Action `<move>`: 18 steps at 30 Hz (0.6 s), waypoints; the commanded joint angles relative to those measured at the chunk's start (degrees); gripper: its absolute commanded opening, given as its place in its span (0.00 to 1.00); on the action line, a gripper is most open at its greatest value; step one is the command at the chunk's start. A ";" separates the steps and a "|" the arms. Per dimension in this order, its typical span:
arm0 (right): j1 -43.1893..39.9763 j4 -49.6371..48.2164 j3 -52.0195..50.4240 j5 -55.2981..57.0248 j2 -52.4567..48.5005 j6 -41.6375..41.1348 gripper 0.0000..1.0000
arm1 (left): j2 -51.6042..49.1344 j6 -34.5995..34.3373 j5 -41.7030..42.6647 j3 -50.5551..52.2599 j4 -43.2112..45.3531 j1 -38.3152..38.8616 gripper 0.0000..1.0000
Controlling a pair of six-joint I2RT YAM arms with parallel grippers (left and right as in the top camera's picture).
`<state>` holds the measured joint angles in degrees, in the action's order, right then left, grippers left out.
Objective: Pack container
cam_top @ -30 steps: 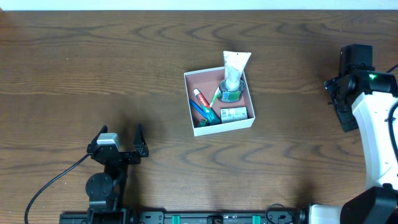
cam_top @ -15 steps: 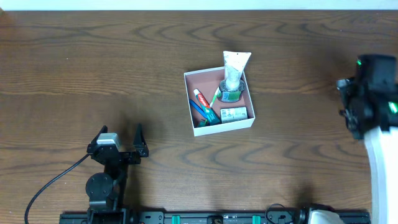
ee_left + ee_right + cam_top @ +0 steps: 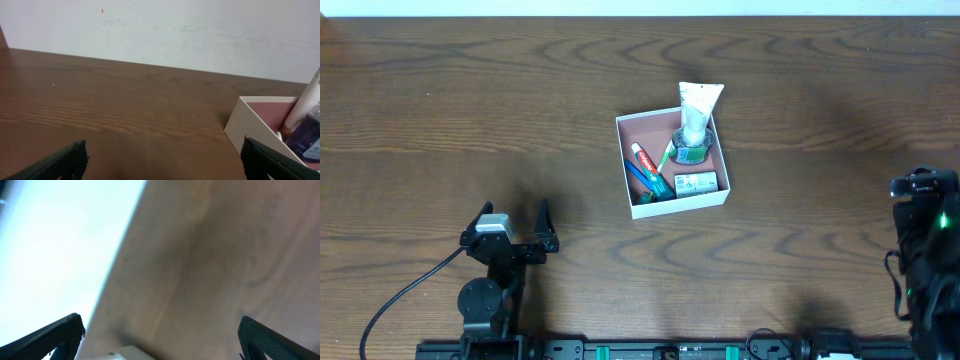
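The container (image 3: 642, 206), a shallow white box with a pink inside, sits in the middle of the table. It holds a white tube (image 3: 697, 108), a red-and-white toothpaste tube (image 3: 646, 160), a green-white carton (image 3: 695, 183) and blue and green items. My left gripper (image 3: 510, 228) is open and empty at the near left, well away from the box. The container's corner shows in the left wrist view (image 3: 250, 125). My right arm (image 3: 928, 250) is at the far right edge. Its gripper (image 3: 160, 340) is open and empty, seen in the right wrist view.
The dark wood table (image 3: 470, 120) runs to a white wall at the back (image 3: 200, 35). A black cable (image 3: 400, 300) trails from the left arm's wrist at the near edge.
My right arm has drawn back from the far right toward the near right corner. The left arm and the box's contents have not moved.
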<state>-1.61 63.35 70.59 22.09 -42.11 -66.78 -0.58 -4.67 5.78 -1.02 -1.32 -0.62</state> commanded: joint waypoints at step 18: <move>1.29 -53.96 -49.46 -16.06 34.53 33.68 0.99 | 0.31 -0.28 0.68 0.79 -2.27 0.17 0.98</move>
<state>-0.82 11.75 25.23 11.49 -10.35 -40.62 -0.58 -4.67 5.78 -1.10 -1.48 -0.62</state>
